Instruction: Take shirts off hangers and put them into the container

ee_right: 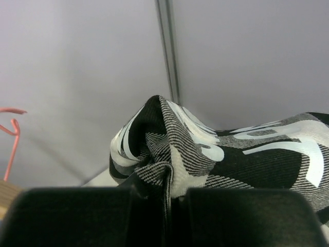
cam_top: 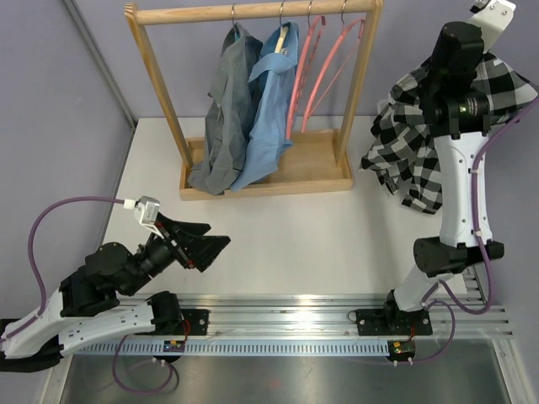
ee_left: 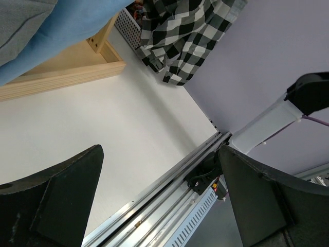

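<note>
Near the table's (cam_top: 295, 236) near-left corner, the left gripper (ee_left: 160, 154) is hovering high over the surface with its jaws spread wide and nothing between them. I judge it is waiting out of the way while the other arm works.

At the middle of the far edge, the wooden rack (cam_top: 312, 164) is carrying the rest of the work. The grey shirt (cam_top: 223, 118) and the light blue shirt (cam_top: 268, 109) are hanging side by side from its rail and draping down onto its base. Just to their right, two pink hangers (cam_top: 307, 76) are dangling bare. The hangers under those two shirts are mostly covered by cloth, so their colour is hard to make out.

At the far-right edge, the right gripper (ee_right: 167, 206) is pinching a fold of the checked shirt (cam_top: 404, 151) between nearly closed jaws. It is holding the shirt up high so that the fabric is hanging free, probably so that it can be lowered into the container (ee_left: 128, 28). The container is showing only as a strip of white lattice wall in the left wrist view, just beyond the rack's right end. From above, the shirt is covering it completely. The right arm's wrist is hiding its own fingertips in the overhead view. Whether the shirt's lower hem is touching the table cannot be told, and the white lettering is being cut off by folds.
</note>
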You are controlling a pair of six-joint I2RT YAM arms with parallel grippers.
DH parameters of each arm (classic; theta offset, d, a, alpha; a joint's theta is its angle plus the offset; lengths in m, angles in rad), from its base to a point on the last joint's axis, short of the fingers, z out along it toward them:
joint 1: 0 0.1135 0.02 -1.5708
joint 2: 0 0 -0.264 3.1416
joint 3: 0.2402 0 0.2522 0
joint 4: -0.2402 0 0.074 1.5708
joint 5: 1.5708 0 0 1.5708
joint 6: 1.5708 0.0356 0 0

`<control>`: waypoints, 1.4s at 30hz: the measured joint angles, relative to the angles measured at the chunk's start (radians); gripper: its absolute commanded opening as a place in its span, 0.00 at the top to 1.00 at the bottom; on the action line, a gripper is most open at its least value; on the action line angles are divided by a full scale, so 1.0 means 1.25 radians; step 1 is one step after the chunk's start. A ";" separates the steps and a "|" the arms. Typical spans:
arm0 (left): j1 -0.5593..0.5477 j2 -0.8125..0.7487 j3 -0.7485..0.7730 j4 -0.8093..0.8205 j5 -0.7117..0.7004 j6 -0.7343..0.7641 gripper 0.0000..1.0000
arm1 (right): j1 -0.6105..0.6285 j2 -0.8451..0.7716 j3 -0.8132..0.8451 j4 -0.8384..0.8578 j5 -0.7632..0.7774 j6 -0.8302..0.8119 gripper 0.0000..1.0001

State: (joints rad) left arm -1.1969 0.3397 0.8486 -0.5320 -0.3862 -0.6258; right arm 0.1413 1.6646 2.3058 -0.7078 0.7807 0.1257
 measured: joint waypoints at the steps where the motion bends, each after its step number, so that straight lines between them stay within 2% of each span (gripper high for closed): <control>1: 0.000 0.000 0.000 -0.001 0.000 0.000 0.01 | -0.009 0.026 0.033 0.002 -0.018 -0.006 1.00; 7: 0.000 0.000 0.000 -0.011 -0.003 0.000 0.01 | -0.020 0.127 0.190 0.051 -0.090 -0.053 1.00; 11: 0.000 0.002 0.000 -0.011 -0.006 0.000 0.01 | -0.023 0.140 0.220 0.139 -0.105 -0.094 1.00; 17: 0.000 0.003 0.000 -0.011 -0.011 0.000 0.01 | -0.053 0.119 0.118 0.307 -0.104 -0.125 1.00; 22: 0.000 0.005 0.000 -0.011 -0.016 -0.001 0.01 | -0.115 0.134 0.081 0.367 -0.122 -0.118 1.00; 30: 0.000 0.018 0.000 -0.010 -0.028 -0.004 0.01 | -0.205 0.212 0.088 0.400 -0.176 -0.043 1.00; 37: 0.000 0.028 0.000 -0.010 -0.031 -0.010 0.01 | -0.215 0.249 -0.044 0.397 -0.257 0.033 1.00; 42: 0.000 0.030 -0.002 -0.009 -0.033 -0.019 0.01 | -0.223 0.305 -0.064 0.381 -0.304 0.076 1.00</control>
State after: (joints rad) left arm -1.1969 0.3775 0.8463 -0.5434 -0.4271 -0.6491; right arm -0.1371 2.0457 2.2261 -0.2317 0.4011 0.2207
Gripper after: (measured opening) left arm 0.987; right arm 0.067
